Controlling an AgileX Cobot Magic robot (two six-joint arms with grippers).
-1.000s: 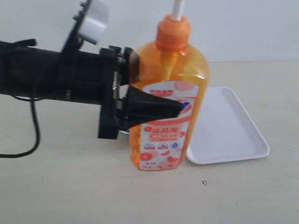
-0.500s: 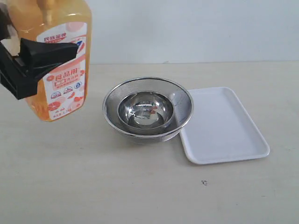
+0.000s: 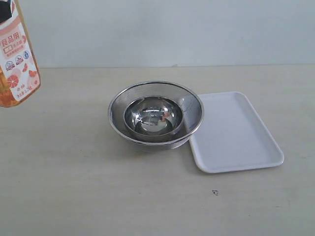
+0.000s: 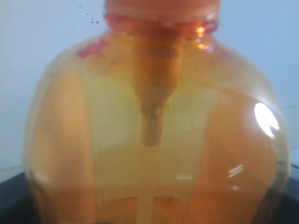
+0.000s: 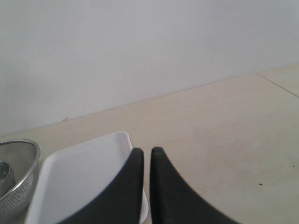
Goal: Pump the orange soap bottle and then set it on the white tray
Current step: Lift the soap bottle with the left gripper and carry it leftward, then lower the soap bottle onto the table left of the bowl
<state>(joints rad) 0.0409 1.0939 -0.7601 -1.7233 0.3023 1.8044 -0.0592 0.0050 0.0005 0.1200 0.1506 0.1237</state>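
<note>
In the exterior view the orange soap bottle (image 3: pixel 17 59) has swung to the far left edge, aloft, well apart from the white tray (image 3: pixel 246 142) beside the strainer bowl (image 3: pixel 155 115). Placing looks further off now. In the left wrist view the left hand (image 4: pixel 149 212) is clamped on the bottle. In the right wrist view the right hand (image 5: pixel 146 161) is nearly together and empty.

My right jaws are two matte black blades, broad at the base and curving inward to slim, rounded tips, their surfaces plain and smooth. Of my left jaws only blurred black slivers show, shape unclear.
</note>
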